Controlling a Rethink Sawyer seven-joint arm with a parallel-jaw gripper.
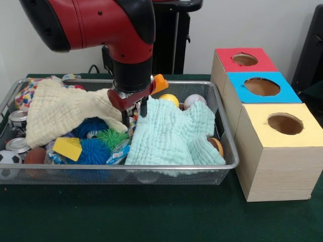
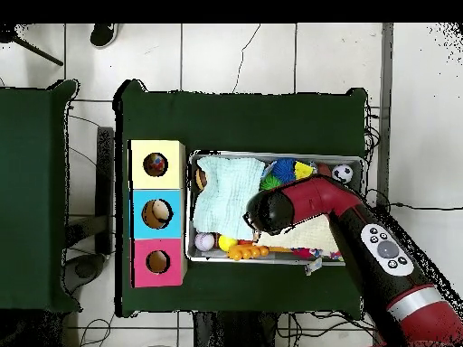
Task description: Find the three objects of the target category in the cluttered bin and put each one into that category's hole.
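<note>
Gripper: low in bin centre, between cream cloth and mint cloth; fingers open | boxes: beside bin's end, one hole each, red, blue, yellow

Toys half-buried under cloths

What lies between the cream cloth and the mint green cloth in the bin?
In the front view, the gripper comes down between the cream cloth and the mint green cloth.
</note>
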